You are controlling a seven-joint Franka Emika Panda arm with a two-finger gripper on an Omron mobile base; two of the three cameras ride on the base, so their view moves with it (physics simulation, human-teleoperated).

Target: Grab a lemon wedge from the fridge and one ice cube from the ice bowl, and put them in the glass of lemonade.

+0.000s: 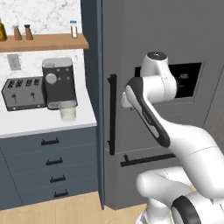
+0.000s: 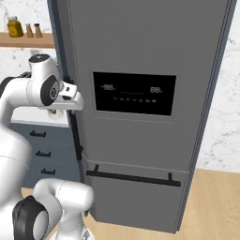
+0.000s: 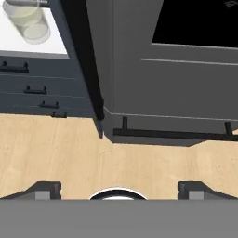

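Here we face the fridge (image 2: 140,56), a tall dark grey unit whose doors are shut. Its black dispenser panel (image 2: 134,93) sits at mid height, and a long black vertical handle (image 1: 112,114) runs down the left edge of the upper door. Below it, a horizontal bar handle (image 2: 133,177) crosses the lower drawer.

Our arm (image 1: 148,113) bends up in front of the fridge, with the wrist close to the vertical handle. In the hand view the gripper (image 3: 118,188) points down and forward at the fridge's lower left corner and the wooden floor (image 3: 56,148); its 2 fingertips (image 3: 44,188) stand far apart at the bottom of that view, wide and holding nothing. We cannot tell from the base views whether the hand touches the handle.

To the left of the fridge we see a white counter (image 1: 26,124) over blue-grey drawers (image 1: 52,162). The glass (image 1: 68,110) of pale lemonade stands near the counter's front edge, just in front of the coffee machine (image 1: 58,82). A dark toaster (image 1: 24,92) sits beside the machine on its left. In the hand view the glass appears at the top left corner, on the counter and well apart from the gripper.

Above the counter, a wooden shelf (image 1: 43,42) carries a few small bottles and shakers (image 1: 22,32). The lemon wedge and the ice bowl are not something we can place here.
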